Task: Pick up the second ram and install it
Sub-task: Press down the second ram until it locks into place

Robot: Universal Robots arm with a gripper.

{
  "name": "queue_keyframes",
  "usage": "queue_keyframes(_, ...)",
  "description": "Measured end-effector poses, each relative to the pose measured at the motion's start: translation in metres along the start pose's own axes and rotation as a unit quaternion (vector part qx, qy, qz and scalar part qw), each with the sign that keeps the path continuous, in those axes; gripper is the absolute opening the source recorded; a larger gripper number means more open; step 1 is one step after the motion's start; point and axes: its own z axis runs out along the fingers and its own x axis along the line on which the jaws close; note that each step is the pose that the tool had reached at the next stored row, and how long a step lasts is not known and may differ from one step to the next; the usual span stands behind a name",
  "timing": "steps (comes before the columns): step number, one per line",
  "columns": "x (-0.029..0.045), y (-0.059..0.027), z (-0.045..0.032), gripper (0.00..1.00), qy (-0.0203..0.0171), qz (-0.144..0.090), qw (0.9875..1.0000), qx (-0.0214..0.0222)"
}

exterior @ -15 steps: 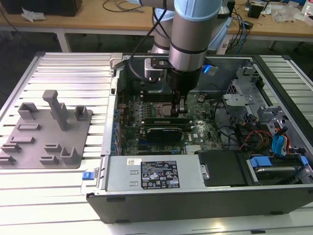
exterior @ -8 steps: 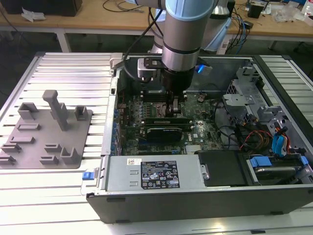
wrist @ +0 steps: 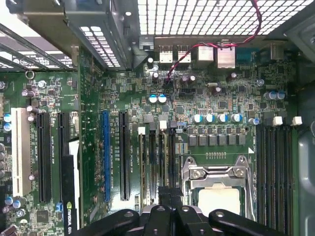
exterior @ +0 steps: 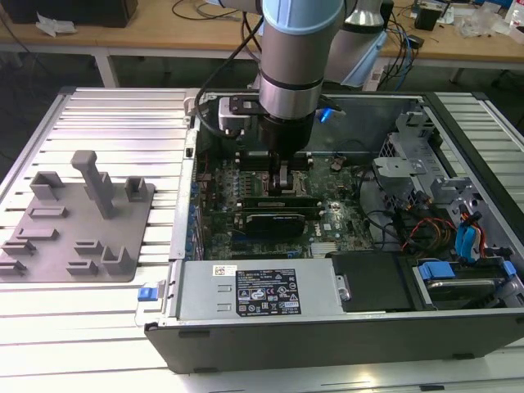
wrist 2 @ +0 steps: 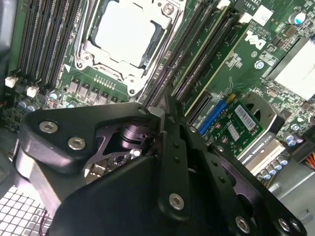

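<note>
Ops: status on the second ram?

Bench: gripper (exterior: 282,176) is down inside the open PC case (exterior: 327,332), right over the DIMM slots (wrist: 156,162) beside the CPU socket (wrist: 216,184). Arm is vertical, which fits a straight push into a slot.

Ops: holding it or not?

Bench: fingers (wrist 2: 173,147) are drawn together, no gap between the tips in the second wrist view. No green board between them, so I read it as closed on nothing (a thin stick pinched edge-on could hide there, can't rule it out).

Ops: so where's the stick?

Bench: best guess is the long narrow strip standing on edge just under the fingertips in the exterior view, second ram (exterior: 262,199), lying along the slot bank. Whether it's fully seated I can't tell. White latches (wrist: 141,131) sit at the far end of the slots, but their position doesn't read clearly.

Ops: tray?

Bench: grey holder tray (exterior: 78,217) is on the slatted table at the exterior view's left, well apart from the case. Nothing green on it, which supports the stick being at the board already.

Ops: anything crowding the tool?

Bench: black expansion card (exterior: 278,219) runs parallel, just beside the slots on the near side. Closed fingers make a narrow profile, which probably explains the pose: it fits between card and socket and bears on one stick alone.
</note>
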Motion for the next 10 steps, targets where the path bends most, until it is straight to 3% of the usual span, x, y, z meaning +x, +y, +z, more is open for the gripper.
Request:
queue_keyframes(7,0.0003,0.0126,0.0008,0.08,0.0000,0.000,1.0000,0.0000)
queue_keyframes(10,0.0004,0.0132,0.0029,0.08,0.0000,0.000,1.0000,0.0000)
